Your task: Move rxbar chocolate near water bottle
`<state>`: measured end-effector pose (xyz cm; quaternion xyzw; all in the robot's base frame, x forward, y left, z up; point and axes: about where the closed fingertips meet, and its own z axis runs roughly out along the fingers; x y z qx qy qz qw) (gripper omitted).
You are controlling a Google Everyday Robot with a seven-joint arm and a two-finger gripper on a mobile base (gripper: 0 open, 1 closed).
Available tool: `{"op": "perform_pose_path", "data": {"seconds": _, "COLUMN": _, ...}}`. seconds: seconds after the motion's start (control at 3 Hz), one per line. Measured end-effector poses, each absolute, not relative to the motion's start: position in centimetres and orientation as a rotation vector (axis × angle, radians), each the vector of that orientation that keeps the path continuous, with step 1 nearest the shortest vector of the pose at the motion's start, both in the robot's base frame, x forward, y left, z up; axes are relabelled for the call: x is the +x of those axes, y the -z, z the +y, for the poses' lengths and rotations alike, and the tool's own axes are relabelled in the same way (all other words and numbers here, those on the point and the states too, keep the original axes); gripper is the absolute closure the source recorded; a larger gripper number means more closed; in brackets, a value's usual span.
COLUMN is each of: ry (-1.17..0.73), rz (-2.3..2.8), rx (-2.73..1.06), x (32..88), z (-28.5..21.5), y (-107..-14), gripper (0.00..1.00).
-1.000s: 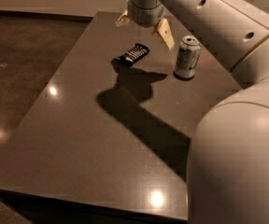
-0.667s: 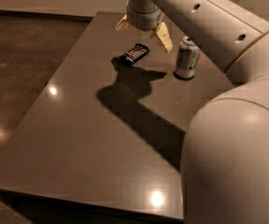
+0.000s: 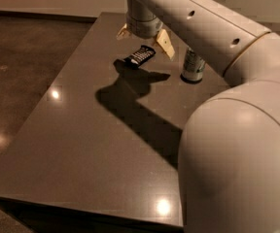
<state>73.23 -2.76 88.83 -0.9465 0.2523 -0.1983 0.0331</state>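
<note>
The rxbar chocolate (image 3: pixel 140 55), a small flat black wrapper with white lettering, lies on the grey table (image 3: pixel 96 130) toward its far side. My gripper (image 3: pixel 145 39) hangs open just above and behind it, one tan finger to the left and one to the right, holding nothing. The water bottle is out of view, hidden behind my arm or outside the frame.
A green-white soda can (image 3: pixel 193 65) stands upright to the right of the bar, partly behind my arm. My large white arm (image 3: pixel 237 130) fills the right side of the view. The table's left edge drops to a dark polished floor (image 3: pixel 18 72).
My arm has swung slightly left and nearer the camera, covering more of the right side. The gripper stays above the bar; the bar and can have not moved.
</note>
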Motion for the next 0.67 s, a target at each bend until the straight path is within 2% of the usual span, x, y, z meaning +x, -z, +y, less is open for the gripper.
{"op": "perform_pose_path", "data": {"seconds": 0.67, "ry": 0.601, "rz": 0.749, "rx": -2.972, "x": 73.97, "z": -2.04, "y": -86.87, "gripper": 0.00}}
